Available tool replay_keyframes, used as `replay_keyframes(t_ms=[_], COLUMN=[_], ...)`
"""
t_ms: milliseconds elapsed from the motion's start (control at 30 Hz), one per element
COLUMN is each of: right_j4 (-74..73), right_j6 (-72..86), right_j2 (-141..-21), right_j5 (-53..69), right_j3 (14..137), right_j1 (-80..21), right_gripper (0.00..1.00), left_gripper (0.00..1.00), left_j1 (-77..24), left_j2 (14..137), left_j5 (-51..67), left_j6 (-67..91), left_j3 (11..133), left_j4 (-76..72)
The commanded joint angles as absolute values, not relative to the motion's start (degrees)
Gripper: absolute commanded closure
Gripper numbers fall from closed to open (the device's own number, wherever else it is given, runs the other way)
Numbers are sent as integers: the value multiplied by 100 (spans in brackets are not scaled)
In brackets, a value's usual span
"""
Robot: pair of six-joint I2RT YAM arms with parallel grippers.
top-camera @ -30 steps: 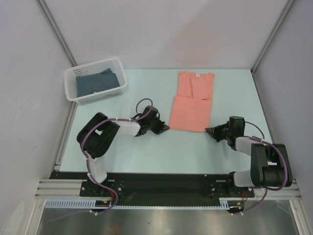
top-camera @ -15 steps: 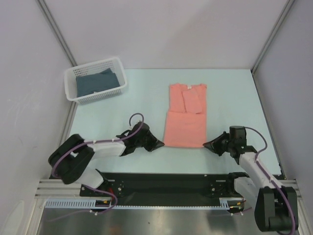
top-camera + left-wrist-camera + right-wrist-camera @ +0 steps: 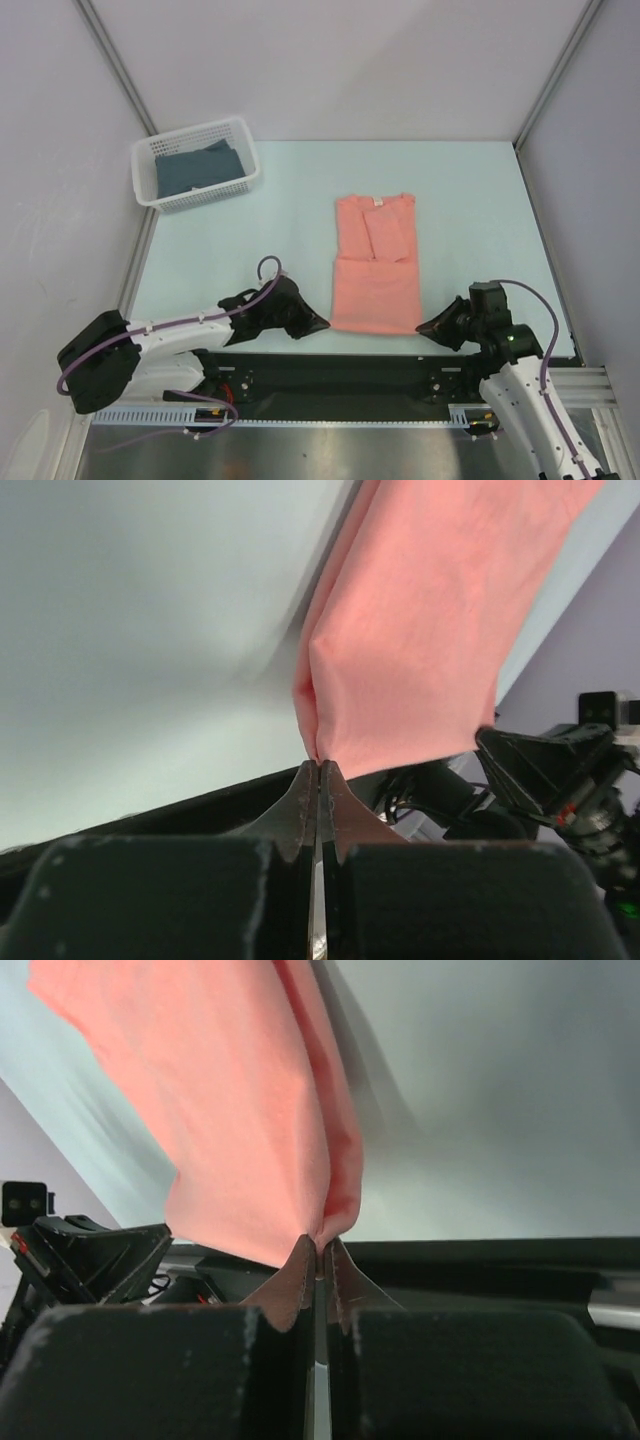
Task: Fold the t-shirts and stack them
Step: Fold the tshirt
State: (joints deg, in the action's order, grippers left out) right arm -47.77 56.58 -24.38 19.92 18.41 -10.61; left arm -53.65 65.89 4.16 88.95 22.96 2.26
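Salmon-pink t-shirt [image 3: 375, 270] lay flat on the table [image 3: 470, 200], sleeves folded in, its near hem strung between the two grippers. Left gripper [image 3: 322, 323] was clamped on the near-left corner and right gripper [image 3: 422, 328] on the near-right, cloth bunched just ahead of each pair of tips. Dark slate-blue t-shirt [image 3: 195, 168] sat in the white basket [image 3: 247, 152], well beyond the left gripper.

Pale table [image 3: 470, 200]; salmon-pink t-shirt [image 3: 375, 288] near front edge; white basket [image 3: 205, 196] far-left corner
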Motion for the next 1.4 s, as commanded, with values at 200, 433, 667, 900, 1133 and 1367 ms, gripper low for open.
replay_keyframes(t_ms=[200,433,667,900,1133,1367], right_j4=[-4441,-3903,-3560,-3823,-3902,-3937], right_j6=[4309,3595,3252,3094,3067,2997], right_j2=[-4981,-7196,-8875,-10633,-11531,-11988], right_j5=[1688,1828,2275,2619,2751,2970], right_j3=[4073,5850,7355,8946,9870,10222], right_j1=[-1090,-695,-466,-378,-273,-97], right_gripper=[100,100,100,100,100,100], left_gripper=[100,100,100,100,100,100], left_j1=[-4730,-3965,-3226,-2918,-2725,-2584], left_j2=[7180,8427,9755,11283,11715,12067], left_j5=[228,588,1037,1213,1292,1301], left_j6=[7173,6276,5898,5318,5449,5519], left_j3=[4084,5623,7039,8902,9386,9720], left_j4=[1126,1248,1204,1704,1503,1564])
